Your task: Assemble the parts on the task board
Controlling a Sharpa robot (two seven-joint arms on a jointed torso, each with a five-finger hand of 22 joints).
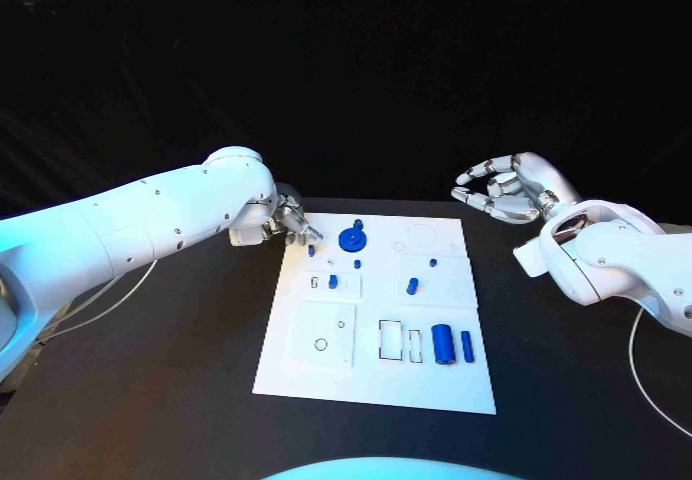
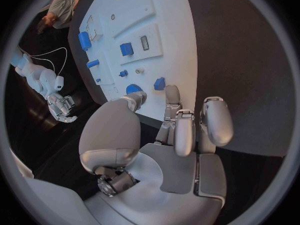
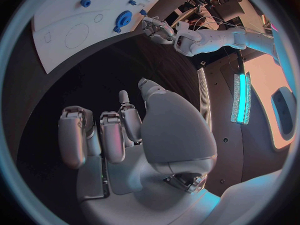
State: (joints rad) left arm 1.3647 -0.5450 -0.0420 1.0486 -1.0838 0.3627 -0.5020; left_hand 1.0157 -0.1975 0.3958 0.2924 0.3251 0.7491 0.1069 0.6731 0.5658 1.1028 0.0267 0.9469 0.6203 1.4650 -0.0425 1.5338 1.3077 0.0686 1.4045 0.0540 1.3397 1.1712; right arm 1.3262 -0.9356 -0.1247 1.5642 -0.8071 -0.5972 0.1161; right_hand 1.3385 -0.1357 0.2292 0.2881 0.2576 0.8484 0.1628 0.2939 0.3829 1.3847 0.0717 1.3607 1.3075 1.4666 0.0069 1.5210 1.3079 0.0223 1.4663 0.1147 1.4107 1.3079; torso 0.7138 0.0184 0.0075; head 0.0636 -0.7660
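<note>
The white task board [image 1: 375, 372] lies in the middle of the table. A blue gear [image 1: 353, 239] stands near its far edge, with several small blue parts [image 1: 333, 281] around it. Two blue cylinders [image 1: 443, 344] lie side by side toward the near right. My left hand [image 1: 284, 218] hovers at the board's far left corner, fingers only partly open and empty. In the left wrist view its fingertips [image 2: 172, 93] reach over the board's edge [image 2: 181, 60], close to the gear [image 2: 132, 89] and a small blue piece [image 2: 160, 83]. My right hand [image 1: 508, 188] is raised beyond the far right corner, fingers loosely curled, holding nothing.
Black table [image 1: 159, 380] surrounds the board on all sides. White cables [image 1: 101, 295] trail off the left arm and another [image 1: 642, 370] hangs by the right arm. The right wrist view shows the board's far end [image 3: 69, 25], the gear [image 3: 123, 19] and my left hand [image 3: 157, 30].
</note>
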